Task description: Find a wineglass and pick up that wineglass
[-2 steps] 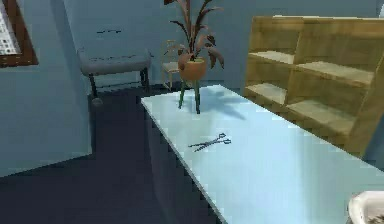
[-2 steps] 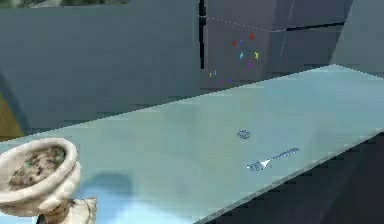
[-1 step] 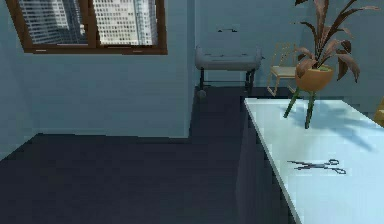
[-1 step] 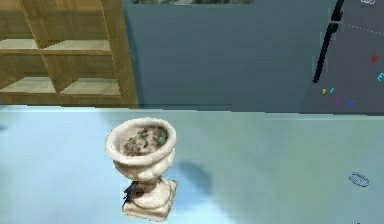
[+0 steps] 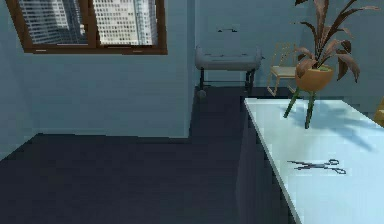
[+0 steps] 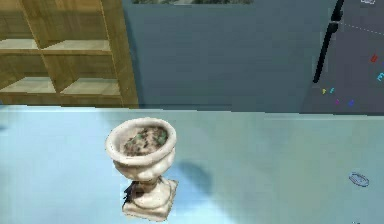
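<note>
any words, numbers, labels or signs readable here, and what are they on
No text can be read.
The dark panel has small coloured marks, too small to read.
The urn, scissors and plant pot show no print.

Scissors (image 5: 320, 165) on table (image 5: 285, 135), plant (image 5: 318, 72) behind (urn (image 6: 145, 160) before shelves (image 6: 70, 50))

Forward view: ahead and slightly down toward a window (image 5: 90, 20), table (image 5: 330, 130) at right. Arm side view: close across the same table (image 6: 280, 150) toward a bookshelf (image 6: 60, 50).
</note>
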Controlling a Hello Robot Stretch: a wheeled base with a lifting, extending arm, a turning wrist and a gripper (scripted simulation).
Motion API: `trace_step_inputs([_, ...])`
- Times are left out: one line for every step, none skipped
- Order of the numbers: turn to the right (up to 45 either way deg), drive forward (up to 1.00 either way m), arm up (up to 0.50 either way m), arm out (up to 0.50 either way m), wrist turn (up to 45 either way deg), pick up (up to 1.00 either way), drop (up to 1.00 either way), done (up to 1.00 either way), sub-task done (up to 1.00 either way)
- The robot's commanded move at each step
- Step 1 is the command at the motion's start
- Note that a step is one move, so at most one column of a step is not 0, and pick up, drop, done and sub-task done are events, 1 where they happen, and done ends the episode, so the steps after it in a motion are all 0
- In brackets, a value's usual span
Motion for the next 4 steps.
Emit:
trace_step_inputs([0.0,0.0,0.38,0.0,0.0,0.0,0.0,0.0,0.0])
trace_step_inputs([0.0,0.0,0.0,0.0,45.0,0.0,0.0,0.0,0.0])
trace_step_inputs([0.0,0.0,0.0,0.0,45.0,0.0,0.0,0.0,0.0])
trace_step_inputs([0.0,0.0,0.0,0.0,45.0,0.0,0.0,0.0,0.0])
